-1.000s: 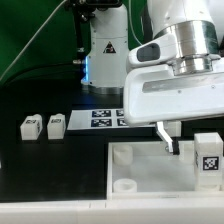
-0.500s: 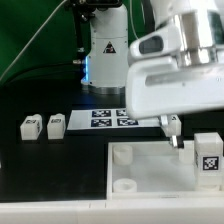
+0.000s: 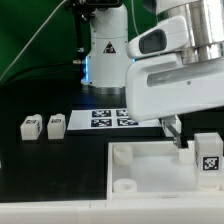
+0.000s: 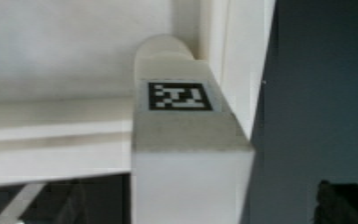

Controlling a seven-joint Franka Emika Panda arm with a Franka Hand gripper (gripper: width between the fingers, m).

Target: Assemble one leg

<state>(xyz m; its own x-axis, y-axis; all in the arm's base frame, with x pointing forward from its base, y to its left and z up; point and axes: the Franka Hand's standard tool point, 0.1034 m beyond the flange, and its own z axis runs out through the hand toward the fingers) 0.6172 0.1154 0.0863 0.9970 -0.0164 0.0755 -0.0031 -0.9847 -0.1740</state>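
A white leg point(image 3: 208, 155) with a square tag stands at the exterior view's right, on the right edge of the large white top point(image 3: 150, 168). My gripper point(image 3: 180, 136) hangs just beside and above it; one dark finger point(image 3: 173, 129) shows. In the wrist view the same leg point(image 4: 185, 130) fills the middle, tag facing the camera, and runs down between my gripper's point(image 4: 185, 216) two dark fingertips point(image 4: 16, 205), which stand wide apart with gaps on both sides. The gripper is open and touches nothing. Two more legs point(image 3: 30, 126) point(image 3: 56, 124) lie at the left.
The marker board point(image 3: 108, 118) lies behind the top, in front of the arm's base point(image 3: 105, 50). The top has round sockets at its left corners point(image 3: 122, 153) point(image 3: 125, 185). A green backdrop closes the rear.
My gripper has risen a little and shifted toward the exterior view's right, closer to the standing leg. The legs and the top have not moved.
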